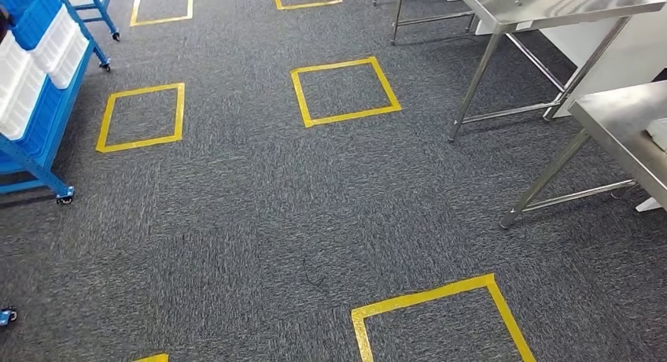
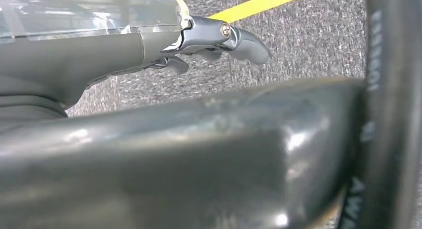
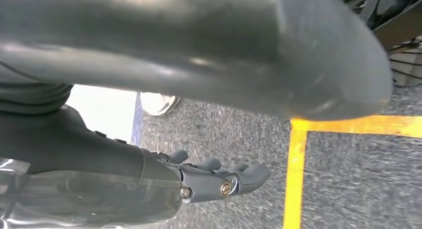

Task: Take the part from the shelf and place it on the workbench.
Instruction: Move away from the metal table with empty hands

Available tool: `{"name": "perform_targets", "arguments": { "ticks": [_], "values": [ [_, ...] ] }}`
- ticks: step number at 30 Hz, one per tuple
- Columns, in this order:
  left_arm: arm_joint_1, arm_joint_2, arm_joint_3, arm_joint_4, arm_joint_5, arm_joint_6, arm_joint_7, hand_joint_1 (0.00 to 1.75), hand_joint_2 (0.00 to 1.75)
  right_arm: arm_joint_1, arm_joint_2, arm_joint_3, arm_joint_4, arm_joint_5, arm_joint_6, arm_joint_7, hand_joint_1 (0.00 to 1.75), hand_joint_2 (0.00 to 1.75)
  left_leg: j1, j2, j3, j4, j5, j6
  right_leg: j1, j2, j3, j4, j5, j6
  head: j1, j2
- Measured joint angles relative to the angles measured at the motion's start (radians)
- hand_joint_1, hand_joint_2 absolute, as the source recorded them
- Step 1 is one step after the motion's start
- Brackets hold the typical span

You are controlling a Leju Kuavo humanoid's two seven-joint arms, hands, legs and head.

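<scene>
Grey carpet floor (image 1: 236, 236) with yellow tape squares (image 1: 346, 90), likely standing marks. Blue shelf cart (image 1: 35, 126), left, holding white bins; part itself not discernible. Steel surface (image 1: 621, 130), right. Left hand (image 2: 219, 40) and right hand (image 3: 219, 179) hang released, holding nothing.

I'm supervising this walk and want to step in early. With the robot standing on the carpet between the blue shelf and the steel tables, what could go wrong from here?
1. The blue shelf stands on casters; a push while reaching might roll it.
2. The splayed legs of the steel tables jut into the walkway, so a foot might catch one.
3. Left hand and right hand hang holding no part; the pick is not yet done.
</scene>
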Motion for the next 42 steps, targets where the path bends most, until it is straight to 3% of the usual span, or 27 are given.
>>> {"name": "perform_targets", "arguments": {
  "ticks": [2, 4, 6, 7, 8, 9, 10, 11, 13, 15, 16, 17, 19, 21, 23, 24, 25, 26, 28, 30, 32, 34, 36, 38, 39, 40, 42],
  "values": [
    [0.003, 0.001, 0.001, 0.0, 0.0, 0.0, 0.0, 0.0, 0.0, -0.005, 0.001, 0.0, 0.0, 0.002, 0.0, -0.001, 0.0, 0.0, 0.002, -0.02, 0.001, -0.009, 0.005, 0.012, -0.002, -0.006, 0.007, -0.001, -0.004, 0.011, 0.0, 0.0],
    [0.004, 0.002, 0.001, 0.0, 0.0, 0.001, 0.001, 0.0, 0.0, -0.005, 0.002, 0.0, 0.0, 0.003, 0.0, -0.002, 0.0, 0.0, 0.007, -0.039, 0.008, -0.022, 0.015, 0.025, -0.004, 0.036, -0.007, 0.041, -0.037, 0.019, 0.0, 0.0],
    [0.002, 0.003, 0.001, 0.0, 0.0, 0.001, 0.001, 0.0, 0.0, -0.002, 0.002, -0.001, 0.0, 0.003, 0.0, -0.002, 0.0, 0.0, 0.008, -0.058, 0.008, -0.025, 0.021, 0.032, -0.007, 0.089, -0.064, 0.158, -0.102, 0.021, 0.0, 0.0],
    [0.002, 0.004, 0.001, 0.0, 0.0, 0.001, 0.001, 0.0, 0.0, -0.001, 0.002, -0.002, 0.0, 0.003, 0.0, -0.002, 0.0, 0.0, 0.006, -0.069, 0.006, -0.025, 0.021, 0.033, -0.007, 0.099, -0.097, 0.222, -0.127, 0.021, 0.0, 0.0],
    [0.001, 0.004, 0.001, 0.0, 0.0, 0.001, 0.001, 0.0, 0.0, 0.0, 0.003, -0.002, 0.0, 0.003, 0.0, -0.002, 0.0, 0.0, 0.006, -0.083, 0.006, -0.024, 0.021, 0.033, -0.007, 0.103, -0.121, 0.262, -0.134, 0.021, 0.0, 0.0],
    [0.001, 0.004, 0.001, 0.0, 0.0, 0.001, 0.001, 0.0, 0.0, 0.001, 0.003, -0.002, 0.0, 0.003, 0.0, -0.002, 0.0, 0.0, 0.005, -0.097, 0.006, -0.023, 0.021, 0.032, -0.007, 0.105, -0.128, 0.267, -0.119, 0.021, 0.0, 0.0],
    [0.001, 0.004, 0.001, 0.0, 0.0, 0.001, 0.001, 0.0, 0.0, 0.002, 0.003, -0.003, 0.0, 0.003, 0.0, -0.002, 0.0, 0.0, 0.005, -0.111, 0.008, -0.021, 0.02, 0.031, -0.008, 0.109, -0.118, 0.233, -0.086, 0.02, 0.0, 0.0],
    [0.001, 0.004, 0.001, 0.0, 0.0, 0.001, 0.001, 0.0, 0.0, 0.002, 0.004, -0.004, 0.0, 0.003, 0.0, -0.002, 0.0, 0.0, 0.005, -0.125, 0.009, -0.018, 0.018, 0.029, -0.01, 0.119, -0.092, 0.17, -0.043, 0.019, 0.0, 0.0],
    [0.001, 0.004, 0.001, 0.0, 0.0, 0.001, 0.001, 0.0, 0.0, 0.003, 0.004, -0.006, 0.0, 0.002, 0.0, -0.002, 0.0, 0.0, 0.004, -0.149, 0.006, -0.01, 0.014, 0.02, -0.013, 0.156, -0.046, 0.054, 0.009, 0.015, 0.0, 0.0],
    [0.001, 0.004, 0.002, 0.0, 0.0, 0.001, 0.001, 0.0, 0.0, 0.002, 0.006, -0.008, 0.0, 0.002, 0.0, -0.003, 0.0, 0.0, 0.003, -0.165, -0.002, -0.006, 0.011, 0.008, -0.01, 0.171, -0.034, 0.018, 0.014, 0.007, 0.0, 0.0],
    [0.002, 0.004, 0.002, 0.0, 0.0, 0.001, 0.0, 0.0, 0.0, 0.0, 0.006, -0.009, 0.0, 0.002, -0.001, -0.004, 0.0, 0.0, 0.005, -0.174, -0.005, -0.007, 0.012, 0.001, -0.009, 0.16, -0.033, 0.017, 0.016, 0.002, 0.0, 0.0],
    [0.003, 0.005, 0.003, 0.0, 0.0, 0.001, 0.0, 0.0, 0.0, -0.002, 0.007, -0.009, 0.0, 0.002, -0.001, -0.005, 0.0, 0.0, 0.006, -0.171, -0.006, -0.005, 0.011, -0.005, -0.008, 0.151, -0.031, 0.013, 0.018, -0.005, 0.0, 0.0],
    [0.004, 0.006, 0.004, 0.0, 0.0, 0.001, 0.0, 0.0, 0.0, -0.002, 0.008, -0.009, 0.0, 0.002, -0.001, -0.005, 0.0, 0.0, 0.006, -0.128, -0.023, 0.034, -0.015, -0.014, -0.009, 0.129, -0.026, 0.006, 0.02, -0.02, 0.0, 0.0],
    [0.001, 0.006, 0.004, 0.0, -0.001, 0.001, 0.0, 0.0, 0.0, 0.001, 0.008, -0.01, 0.0, 0.002, -0.001, -0.006, 0.0, 0.0, 0.007, -0.077, -0.078, 0.151, -0.079, -0.02, -0.005, 0.103, -0.024, 0.004, 0.019, -0.03, 0.0, 0.0],
    [-0.001, 0.006, 0.005, 0.0, 0.0, 0.0, 0.0, 0.0, 0.0, 0.003, 0.009, -0.012, 0.0, 0.002, 0.0, -0.006, 0.0, 0.0, 0.009, -0.064, -0.135, 0.268, -0.125, -0.024, 0.0, 0.075, -0.024, 0.005, 0.016, -0.035, 0.0, 0.0],
    [0.0, 0.006, 0.005, 0.0, 0.0, 0.0, 0.0, 0.0, 0.0, 0.003, 0.009, -0.013, 0.0, 0.002, 0.0, -0.006, 0.0, 0.0, 0.009, -0.062, -0.142, 0.282, -0.122, -0.024, 0.002, 0.062, -0.023, 0.005, 0.014, -0.035, 0.0, 0.0],
    [0.001, 0.006, 0.006, 0.0, 0.0, 0.0, 0.001, 0.0, 0.0, 0.003, 0.009, -0.014, 0.0, 0.002, 0.0, -0.006, 0.0, 0.0, 0.009, -0.059, -0.127, 0.257, -0.1, -0.023, 0.004, 0.05, -0.022, 0.006, 0.012, -0.035, 0.0, 0.0],
    [0.003, 0.007, 0.006, 0.0, 0.0, 0.0, 0.001, 0.0, 0.0, 0.003, 0.01, -0.014, 0.0, 0.002, 0.0, -0.006, 0.0, 0.0, 0.008, -0.049, -0.093, 0.195, -0.067, -0.018, 0.005, 0.038, -0.018, 0.006, 0.009, -0.035, 0.0, 0.0],
    [0.002, 0.009, 0.007, 0.0, -0.001, 0.0, 0.002, 0.0, 0.0, 0.002, 0.012, -0.015, 0.0, 0.002, 0.0, -0.005, 0.0, 0.0, -0.001, -0.008, -0.021, 0.056, -0.015, -0.004, 0.009, 0.017, -0.01, 0.006, 0.003, -0.029, 0.0, 0.0],
    [0.0, 0.011, 0.007, 0.0, -0.001, 0.0, 0.002, 0.0, 0.0, 0.001, 0.014, -0.015, 0.0, 0.002, 0.0, -0.005, 0.0, 0.0, -0.01, 0.011, 0.005, -0.001, -0.003, 0.007, 0.01, -0.001, -0.005, 0.006, -0.001, -0.02, 0.0, 0.0],
    [0.002, 0.011, 0.007, 0.0, -0.001, 0.0, 0.003, 0.0, 0.0, -0.003, 0.016, -0.016, 0.0, 0.002, 0.0, -0.004, 0.0, 0.0, -0.009, -0.009, 0.008, -0.009, 0.003, 0.016, 0.01, -0.014, 0.001, 0.003, -0.003, -0.01, 0.0, 0.0],
    [0.004, 0.011, 0.008, 0.0, -0.001, 0.0, 0.003, 0.0, 0.0, -0.006, 0.018, -0.016, 0.0, 0.002, 0.0, -0.004, 0.0, 0.0, -0.003, -0.029, 0.018, -0.027, 0.014, 0.028, 0.007, 0.021, -0.003, 0.024, -0.023, 0.0, 0.0, 0.0],
    [0.003, 0.01, 0.008, 0.0, -0.002, 0.0, 0.004, 0.0, 0.0, -0.004, 0.018, -0.016, 0.0, 0.002, 0.0, -0.004, 0.0, 0.0, 0.0, -0.048, 0.021, -0.036, 0.022, 0.034, 0.002, 0.081, -0.046, 0.117, -0.078, 0.006, 0.0, 0.0],
    [0.0, 0.011, 0.008, 0.0, -0.002, 0.0, 0.004, 0.0, 0.0, -0.001, 0.018, -0.017, 0.0, 0.002, 0.0, -0.003, 0.0, 0.0, 0.0, -0.072, 0.017, -0.035, 0.024, 0.037, -0.003, 0.104, -0.108, 0.234, -0.125, 0.01, 0.0, 0.0],
    [0.0, 0.012, 0.008, 0.0, -0.003, 0.0, 0.004, 0.0, 0.0, 0.0, 0.018, -0.017, 0.0, 0.002, 0.0, -0.002, 0.0, 0.0, 0.0, -0.086, 0.017, -0.034, 0.023, 0.036, -0.005, 0.106, -0.125, 0.259, -0.123, 0.012, 0.0, 0.0],
    [0.0, 0.012, 0.008, 0.0, -0.004, -0.001, 0.004, 0.0, 0.0, 0.0, 0.018, -0.017, 0.0, 0.002, 0.0, -0.002, 0.0, 0.0, 0.001, -0.101, 0.017, -0.031, 0.022, 0.034, -0.009, 0.108, -0.124, 0.248, -0.101, 0.015, 0.0, 0.0],
    [0.001, 0.013, 0.008, 0.0, -0.005, -0.002, 0.004, 0.0, 0.0, 0.002, 0.018, -0.017, 0.0, 0.003, 0.001, -0.001, 0.0, 0.0, 0.004, -0.129, 0.016, -0.02, 0.017, 0.026, -0.02, 0.133, -0.081, 0.138, -0.026, 0.02, 0.0, 0.0]
  ]
}}
